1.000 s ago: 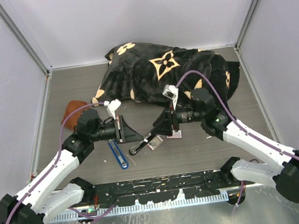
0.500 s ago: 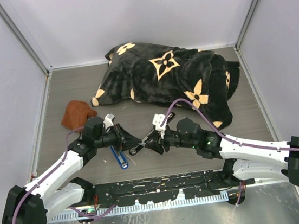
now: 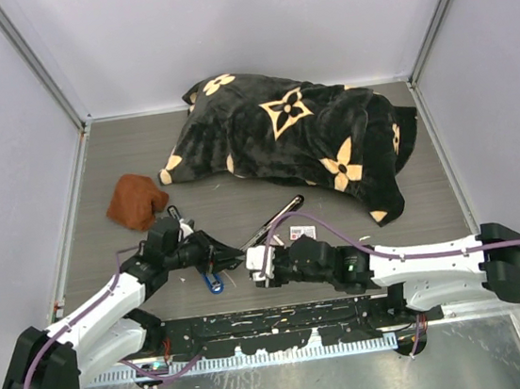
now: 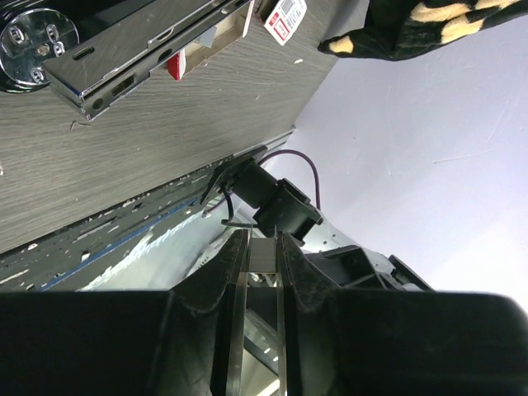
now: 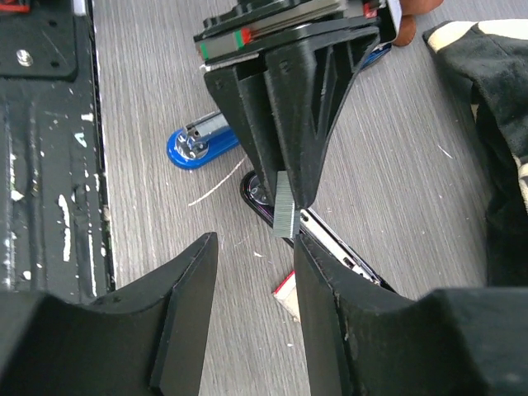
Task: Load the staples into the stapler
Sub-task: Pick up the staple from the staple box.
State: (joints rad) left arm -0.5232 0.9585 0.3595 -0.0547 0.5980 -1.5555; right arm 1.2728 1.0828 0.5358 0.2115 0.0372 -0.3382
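My left gripper (image 5: 290, 188) is pinched tight on a short grey strip of staples (image 5: 285, 210) at the centre of the right wrist view. The strip's lower end is up in the air, clear of the rounded end of the black stapler (image 5: 334, 247), which lies open with its chrome channel showing. Strip and channel do not touch. My right gripper (image 5: 253, 247) stands spread at the bottom of that view, nothing between its fingers (image 5: 186, 280), facing the strip. The staples box (image 3: 301, 233), white with a red label, lies flat on the table (image 3: 140, 143) at lower centre of the top view, just right of the black stapler. A blue stapler (image 3: 213, 282) lies below my left gripper, a brown cloth (image 3: 135, 198) at left, and a black patterned blanket (image 3: 291, 134) across the upper centre.
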